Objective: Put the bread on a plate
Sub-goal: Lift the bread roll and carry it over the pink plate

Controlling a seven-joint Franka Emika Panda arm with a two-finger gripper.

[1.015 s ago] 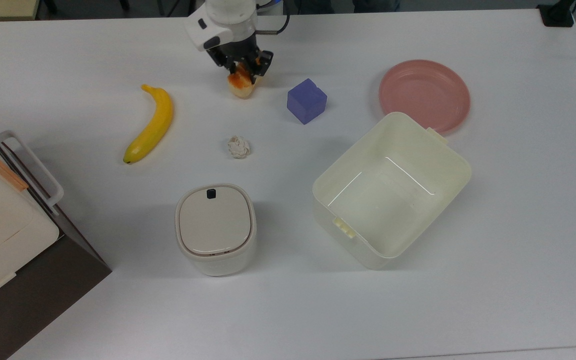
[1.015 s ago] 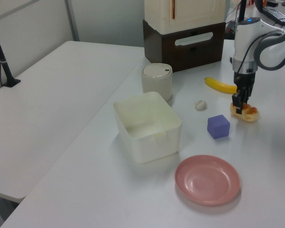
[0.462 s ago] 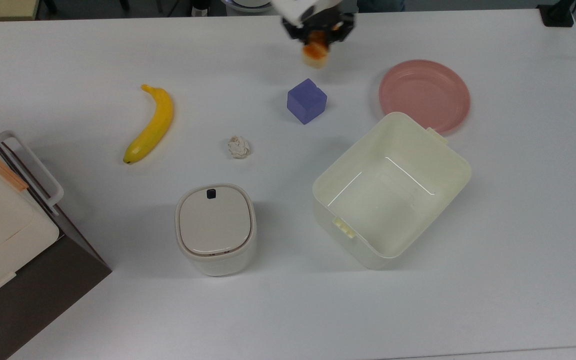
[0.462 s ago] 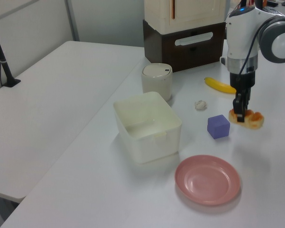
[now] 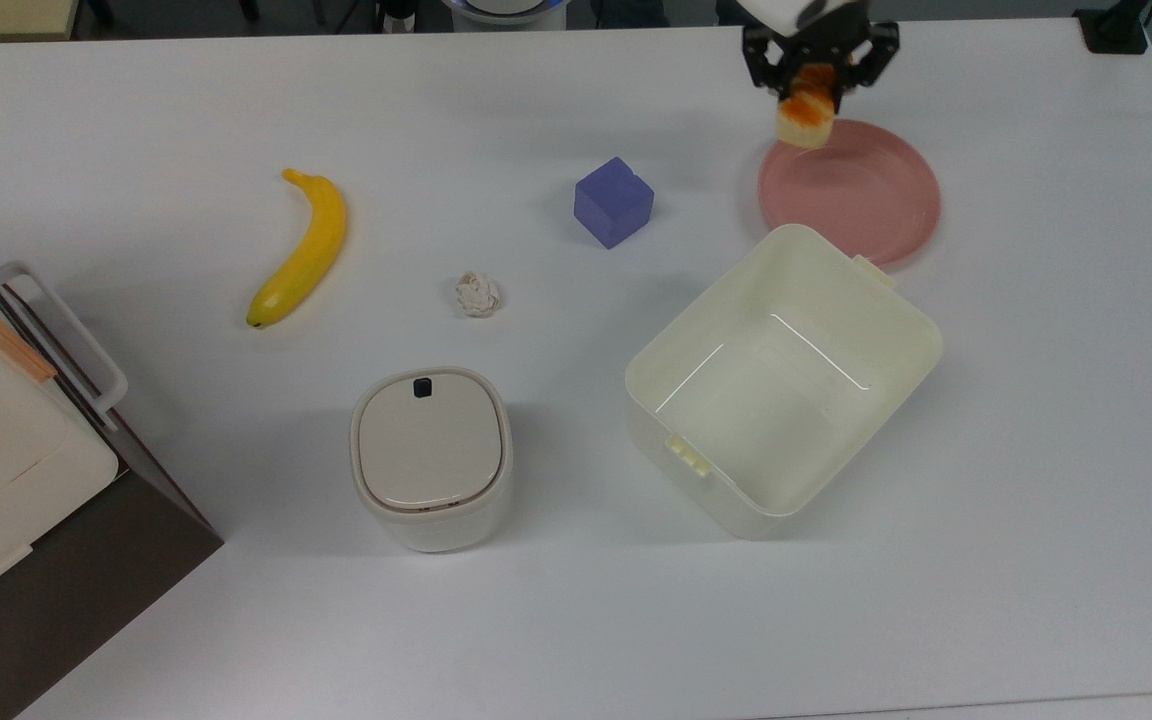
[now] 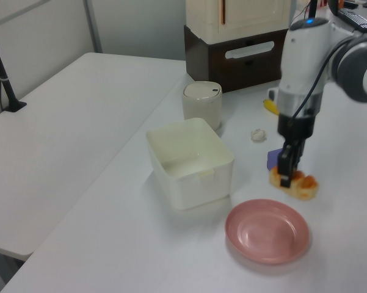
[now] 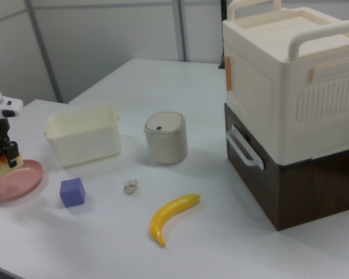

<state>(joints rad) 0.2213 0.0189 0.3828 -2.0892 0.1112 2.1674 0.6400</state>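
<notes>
Top view has the tool (image 5: pixel 816 75) clamped on the bread (image 5: pixel 802 122), held up off the bench (image 5: pixel 576 620) with the plate (image 5: pixel 861 200) just below and a bit ahead, so I'd guess it's lining up a drop

Setting: office or lab test room. Evidence: wide white tables (image 5: pixel 136 100) pushed side by side; grey partition panels (image 7: pixel 104 35) along the upper left of the right view; a keyboard (image 6: pixel 357 17) at the left view's upper right corner.
</notes>
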